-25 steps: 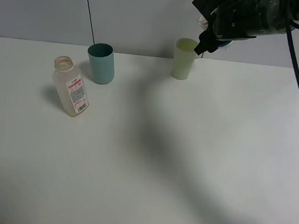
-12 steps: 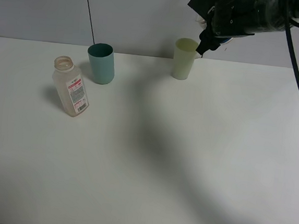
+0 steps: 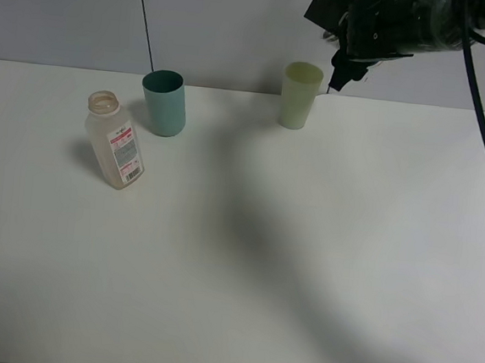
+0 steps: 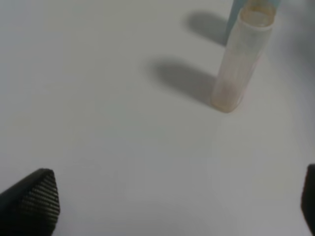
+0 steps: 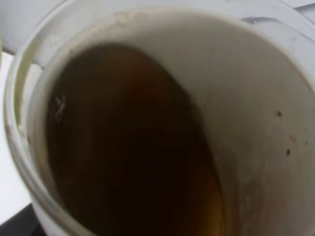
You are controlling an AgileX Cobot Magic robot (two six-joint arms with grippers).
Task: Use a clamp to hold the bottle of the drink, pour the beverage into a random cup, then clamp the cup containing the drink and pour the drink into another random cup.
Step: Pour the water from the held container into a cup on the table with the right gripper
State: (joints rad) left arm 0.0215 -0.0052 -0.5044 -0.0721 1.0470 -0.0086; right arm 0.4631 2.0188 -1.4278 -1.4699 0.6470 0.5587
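**Second pour tips toward the pale cup**

At left on the desk [image 3: 321, 256] stands the uncapped bottle [image 3: 115, 141], apparently drained, with the left hand [image 4: 170, 204] idle and its fingers wide apart. Past the teal cup [image 3: 164, 102], the pale cup [image 3: 300, 95] waits. The right hand [image 3: 348, 62], evidently clamped on a white cup [image 5: 256, 113] of brown drink [image 5: 123, 147], hangs just right of the pale cup's rim, which it overlapped a second ago. It must keep tipping.

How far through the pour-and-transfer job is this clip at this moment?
Done: the bottle stands uncapped on the table, seemingly drained, and the white cup holds brown drink. In hand: the right end effector holds that cup up beside the yellow cup. Left: pouring it in.
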